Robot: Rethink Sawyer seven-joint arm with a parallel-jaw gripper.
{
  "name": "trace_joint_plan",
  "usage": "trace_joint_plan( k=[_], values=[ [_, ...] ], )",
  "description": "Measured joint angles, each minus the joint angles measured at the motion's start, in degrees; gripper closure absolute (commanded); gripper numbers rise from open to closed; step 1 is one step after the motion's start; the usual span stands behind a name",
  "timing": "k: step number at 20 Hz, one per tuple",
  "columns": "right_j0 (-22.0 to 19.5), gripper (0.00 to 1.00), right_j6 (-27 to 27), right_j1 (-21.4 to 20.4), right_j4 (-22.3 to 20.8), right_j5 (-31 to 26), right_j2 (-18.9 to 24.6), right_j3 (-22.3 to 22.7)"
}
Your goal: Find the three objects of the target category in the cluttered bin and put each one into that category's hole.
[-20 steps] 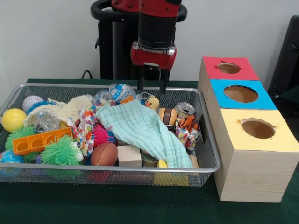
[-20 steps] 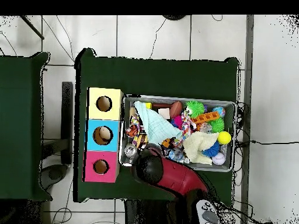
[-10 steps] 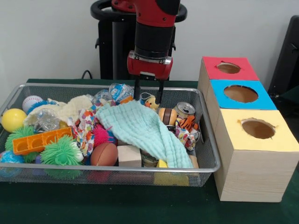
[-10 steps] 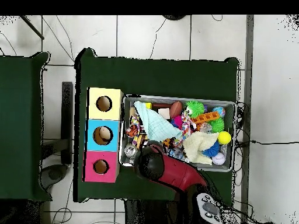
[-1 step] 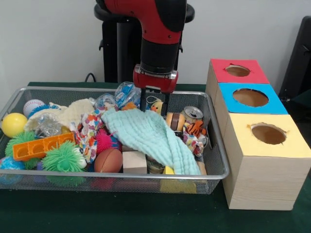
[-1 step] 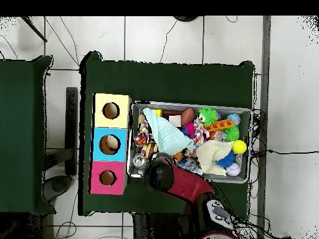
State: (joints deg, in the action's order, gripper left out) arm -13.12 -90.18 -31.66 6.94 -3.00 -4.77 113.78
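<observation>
The table (image 5: 121, 213) carries a wire bin (image 5: 214, 170) and, just beside the bin's end, a row of three boxes touching one another: a yellow box (image 5: 265, 165) at the table's front edge, a blue box (image 5: 228, 104) in the middle and a red box (image 5: 216, 73) at the back, each with a round hole in its top. The arm (image 5: 158, 34) comes down over the bin's back edge, toward the end nearest the boxes. The gripper (image 5: 155, 108) hangs with its two dark fingers (image 5: 144, 99) apart and nothing between them; their tips reach the top fold of a mint cloth (image 5: 150, 136), just beside a small yellow duck (image 5: 157, 106), though whether they touch the cloth I cannot tell. The cloth drapes across the bin's middle down to its front edge. A can (image 5: 193, 114) and a striped tiger toy (image 5: 195, 127) lie at the box end. A brown football (image 5: 108, 160) and a wood block (image 5: 134, 162) sit against the front edge, with two green spiky balls (image 5: 63, 160) and an orange tray (image 5: 43, 145) toward the far end. A yellow ball (image 5: 13, 124) and a baseball (image 5: 32, 106) fill the back corner there. The bin is packed from wall to wall; bare table shows along the front edge and behind the bin.
</observation>
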Motion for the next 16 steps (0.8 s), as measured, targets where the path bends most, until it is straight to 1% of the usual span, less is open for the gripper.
trace_joint_plan(
  k=[5,16],
  values=[
    [0.2,0.00,0.0,2.1,0.0,0.1,-0.3,-1.4],
    [1.0,0.00,0.0,3.4,0.0,-0.4,-0.9,-5.0]
  ],
)
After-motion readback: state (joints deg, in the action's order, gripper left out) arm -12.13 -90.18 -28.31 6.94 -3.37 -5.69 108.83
